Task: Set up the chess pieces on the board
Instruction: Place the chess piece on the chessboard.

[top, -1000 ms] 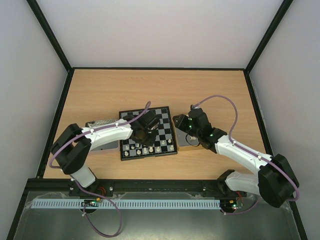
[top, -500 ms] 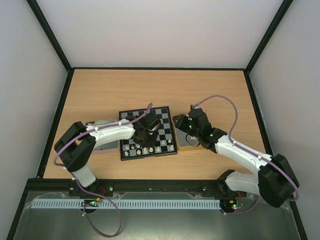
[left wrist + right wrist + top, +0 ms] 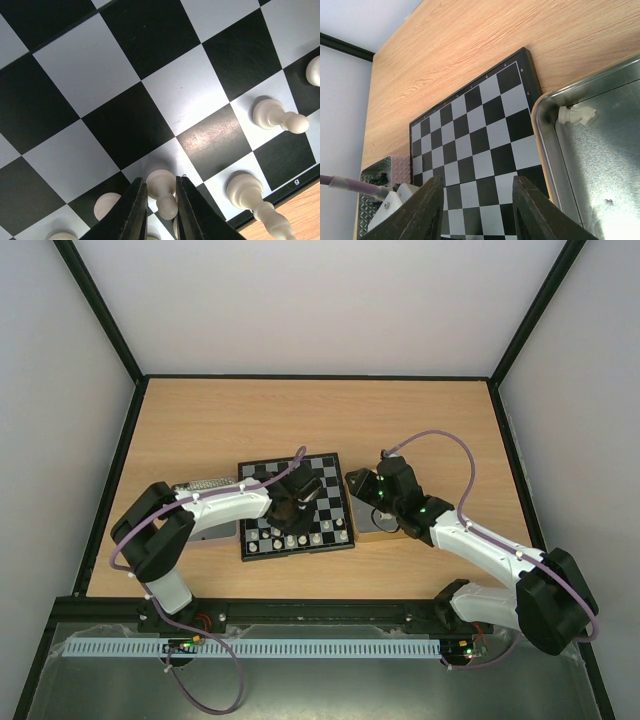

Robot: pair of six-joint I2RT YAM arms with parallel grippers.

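Light: bright, even.
Shadows: faint, soft under chessmen beyond the left claw.
Glare: sheen on tin beside right claw.
Blur: left claw fingers soft.

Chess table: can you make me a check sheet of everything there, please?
Surface: wooden table, board in the middle.
Job's things: cream pieces in the board's near rows; one cream piece lying in the right tin.
Clutter: left tin, partly under the left arm.
Grippers: left tool fingers either side of a standing cream pawn, grip unclear; right tool open, empty.
Cables: purple cable looping over each arm.
Surroundings: pale walls, black frame.
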